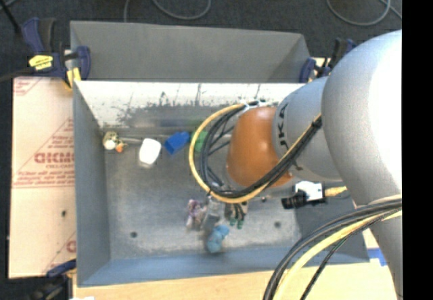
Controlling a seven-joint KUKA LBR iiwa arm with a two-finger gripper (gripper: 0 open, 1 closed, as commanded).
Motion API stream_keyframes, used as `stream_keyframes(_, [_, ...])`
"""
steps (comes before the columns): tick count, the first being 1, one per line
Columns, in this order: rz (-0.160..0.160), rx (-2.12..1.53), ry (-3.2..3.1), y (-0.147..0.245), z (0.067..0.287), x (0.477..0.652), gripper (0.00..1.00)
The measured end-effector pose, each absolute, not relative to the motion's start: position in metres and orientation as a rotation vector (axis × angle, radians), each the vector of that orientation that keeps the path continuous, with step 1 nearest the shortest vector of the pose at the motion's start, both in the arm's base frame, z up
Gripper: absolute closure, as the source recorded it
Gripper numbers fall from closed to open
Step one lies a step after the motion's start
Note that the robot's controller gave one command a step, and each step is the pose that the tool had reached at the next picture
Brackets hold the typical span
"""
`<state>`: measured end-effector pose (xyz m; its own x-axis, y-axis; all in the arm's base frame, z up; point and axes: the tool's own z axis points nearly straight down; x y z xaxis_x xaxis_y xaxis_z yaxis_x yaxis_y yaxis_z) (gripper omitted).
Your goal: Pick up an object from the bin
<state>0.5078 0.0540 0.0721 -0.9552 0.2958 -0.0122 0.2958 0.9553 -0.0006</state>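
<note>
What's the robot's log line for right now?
gripper: low near bin front | nearest: purple thing, light-blue lump | grip: unclear | white block, blue block: apart, further back

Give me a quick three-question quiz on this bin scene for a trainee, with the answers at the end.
1. True or false: in the camera view, the white rounded block lies left of the blue block.
2. Which thing lies nearest the gripper? A) the small purple lumpy thing; B) the white rounded block; C) the small white-and-orange thing by the bin's left wall.
3. Fill in: the rounded wrist cover on the arm is coloured ____.
Key: 1 true; 2 A; 3 orange.
</note>
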Motion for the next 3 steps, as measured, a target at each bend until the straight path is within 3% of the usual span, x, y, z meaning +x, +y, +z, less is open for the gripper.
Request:
stream_keyframes(1, [-0.005,0.465,3.105,0.052,0.104,0.507,1.00])
stream_keyframes(2, [-0.005,0.502,3.093,0.054,0.165,0.504,1.00])
stream_keyframes(3, [-0.004,0.506,3.095,0.055,0.213,0.509,1.00])
